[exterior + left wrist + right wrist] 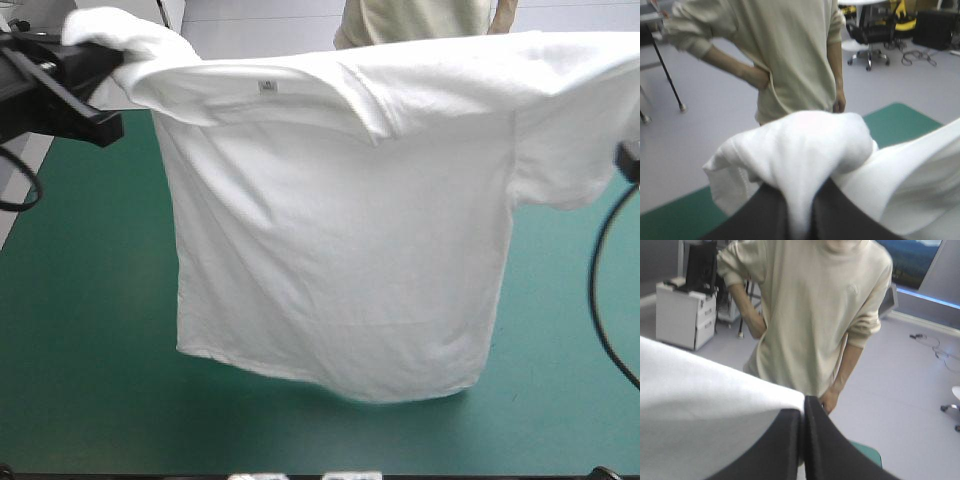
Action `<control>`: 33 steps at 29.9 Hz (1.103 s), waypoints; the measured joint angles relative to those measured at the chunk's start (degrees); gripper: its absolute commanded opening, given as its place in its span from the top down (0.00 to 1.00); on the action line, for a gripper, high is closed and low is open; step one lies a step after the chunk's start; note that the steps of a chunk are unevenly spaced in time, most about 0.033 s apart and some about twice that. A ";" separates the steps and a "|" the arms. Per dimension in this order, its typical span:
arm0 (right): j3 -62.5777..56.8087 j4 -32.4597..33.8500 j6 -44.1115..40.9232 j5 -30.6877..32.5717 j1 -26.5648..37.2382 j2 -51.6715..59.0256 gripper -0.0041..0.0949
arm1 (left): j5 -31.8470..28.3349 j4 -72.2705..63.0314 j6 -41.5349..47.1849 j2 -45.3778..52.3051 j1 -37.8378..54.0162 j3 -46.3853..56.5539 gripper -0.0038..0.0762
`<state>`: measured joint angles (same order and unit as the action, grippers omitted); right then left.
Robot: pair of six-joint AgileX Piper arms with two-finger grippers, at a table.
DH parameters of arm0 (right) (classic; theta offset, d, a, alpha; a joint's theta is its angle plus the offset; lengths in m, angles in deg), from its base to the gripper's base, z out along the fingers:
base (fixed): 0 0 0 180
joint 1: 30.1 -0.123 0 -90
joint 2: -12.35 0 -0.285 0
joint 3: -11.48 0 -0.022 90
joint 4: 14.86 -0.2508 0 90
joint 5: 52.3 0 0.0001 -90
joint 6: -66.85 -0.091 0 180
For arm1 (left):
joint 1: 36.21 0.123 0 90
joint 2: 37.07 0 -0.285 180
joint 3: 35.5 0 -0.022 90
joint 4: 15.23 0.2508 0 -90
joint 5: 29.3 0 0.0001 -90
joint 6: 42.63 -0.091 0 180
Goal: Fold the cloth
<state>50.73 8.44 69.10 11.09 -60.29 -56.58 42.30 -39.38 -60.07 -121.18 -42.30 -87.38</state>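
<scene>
The white T-shirt point(340, 230) hangs spread in the air over the teal-green table point(80, 330), held by its two shoulders with the hem low near the cover. My left gripper point(95, 60) is up at the left shoulder, shut on the T-shirt point(800, 150), whose cloth bunches over the black fingers point(765, 215). At the opposite shoulder, off the high view's right edge, my right gripper point(802, 412) is likewise shut on the T-shirt point(700, 410), a thin line of cloth between its fingers point(830, 450). The collar with its label point(267, 87) faces the camera.
A person stands beyond the table's far edge, clear of its top. Teal-green cover shows left, right and in front of the hanging shirt.
</scene>
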 measured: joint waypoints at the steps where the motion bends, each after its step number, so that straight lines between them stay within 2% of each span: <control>1: -1.82 0.49 -0.15 0.05 0.00 -0.57 0.98 | -0.07 0.13 0.13 -0.22 0.00 2.38 0.96; 6: -16.32 8.67 -7.69 -3.85 0.22 -4.45 0.98 | -4.60 1.34 0.45 -2.64 0.00 18.17 0.96; 9: -24.10 10.66 -12.44 -9.26 3.06 -6.79 0.98 | -11.55 1.34 -0.18 -5.62 0.00 27.32 0.96; 12: -27.01 8.18 -14.13 -15.76 8.96 -10.65 0.98 | -20.19 1.01 -1.38 -10.91 0.00 32.05 0.96; 18: -26.59 -2.50 -13.08 -29.35 21.44 -22.88 0.98 | -36.43 -4.82 -6.04 -22.68 -0.16 33.06 0.96; 22: -23.14 -5.45 -10.30 -33.52 23.59 -30.29 0.97 | -46.70 -13.88 -12.73 -28.75 -0.35 33.06 0.96; 25: -20.30 -7.31 -8.37 -34.50 23.64 -36.31 0.95 | -50.02 -18.06 -16.64 -33.34 -0.34 33.06 0.96; 28: -18.30 -9.02 -7.09 -34.43 23.64 -41.75 0.82 | -50.67 -18.94 -18.09 -37.37 -0.34 33.06 0.88; 33: -17.16 -13.28 -3.82 -33.98 24.25 -48.09 0.51 | -50.69 -18.95 -18.59 -42.19 -0.14 33.06 0.55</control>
<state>33.56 -4.85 65.27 -22.89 -36.04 -104.68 -8.39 -58.33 -78.66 -163.37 -42.44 -54.32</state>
